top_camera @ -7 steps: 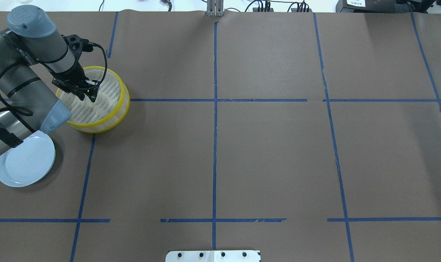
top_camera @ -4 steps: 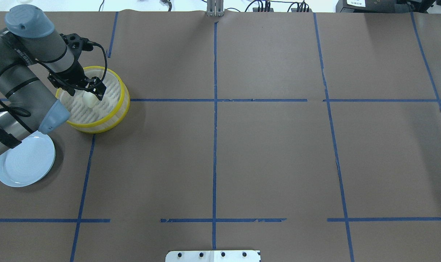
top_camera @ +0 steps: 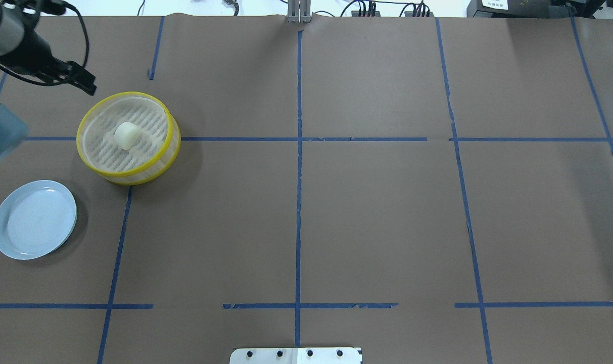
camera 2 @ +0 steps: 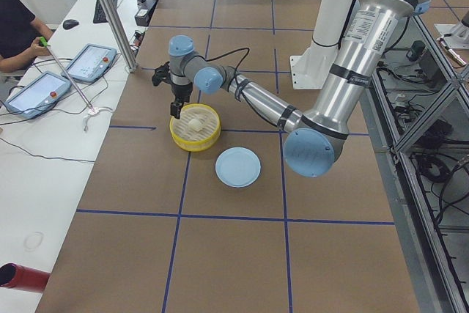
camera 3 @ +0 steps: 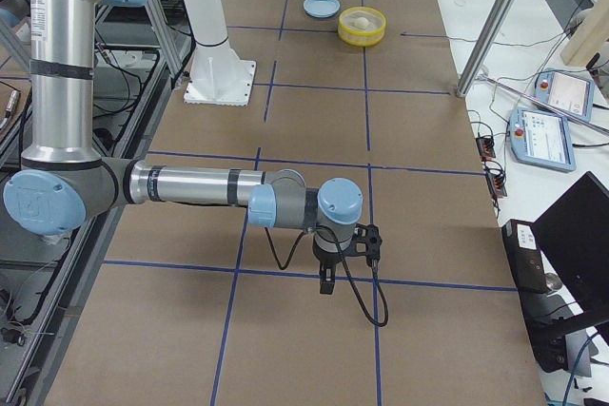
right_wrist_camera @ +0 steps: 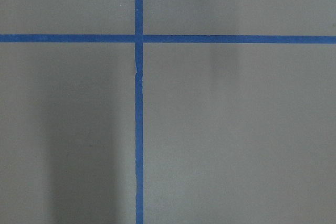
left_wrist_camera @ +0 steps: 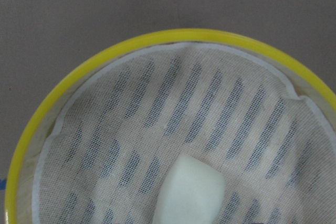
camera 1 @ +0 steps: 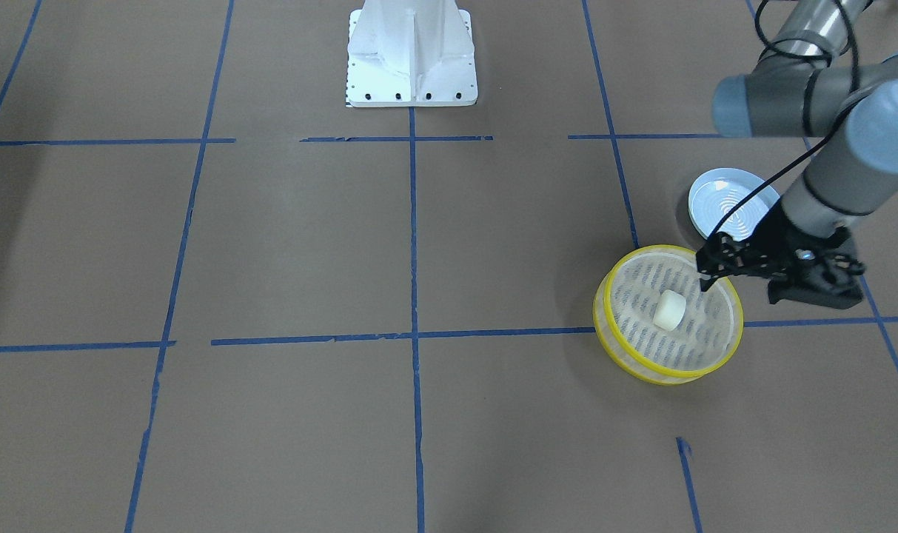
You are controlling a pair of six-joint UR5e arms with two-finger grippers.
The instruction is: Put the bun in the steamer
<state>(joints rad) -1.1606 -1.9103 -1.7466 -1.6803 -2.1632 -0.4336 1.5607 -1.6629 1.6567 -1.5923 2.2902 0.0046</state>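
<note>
The cream-white bun (top_camera: 126, 135) lies free on the slotted floor of the yellow-rimmed steamer (top_camera: 134, 172), near its middle. It also shows in the front view (camera 1: 670, 309) and the left wrist view (left_wrist_camera: 190, 190), inside the yellow rim (left_wrist_camera: 157, 38). My left gripper (top_camera: 86, 83) is open and empty, lifted off the steamer at its far left side; in the front view (camera 1: 704, 272) its tips hang by the rim. My right gripper (camera 3: 326, 282) shows only in the right side view, low over bare table far from the steamer; I cannot tell if it is open or shut.
A pale blue ridged plate (top_camera: 33, 220) lies empty on the table, nearer the robot than the steamer. The white robot base (camera 1: 411, 59) stands at mid table edge. Blue tape lines cross the brown table cover (top_camera: 377, 212).
The left gripper opened and let go of the bun in the steamer, then rose and drew back to the far left. The bun stays in the basket.
</note>
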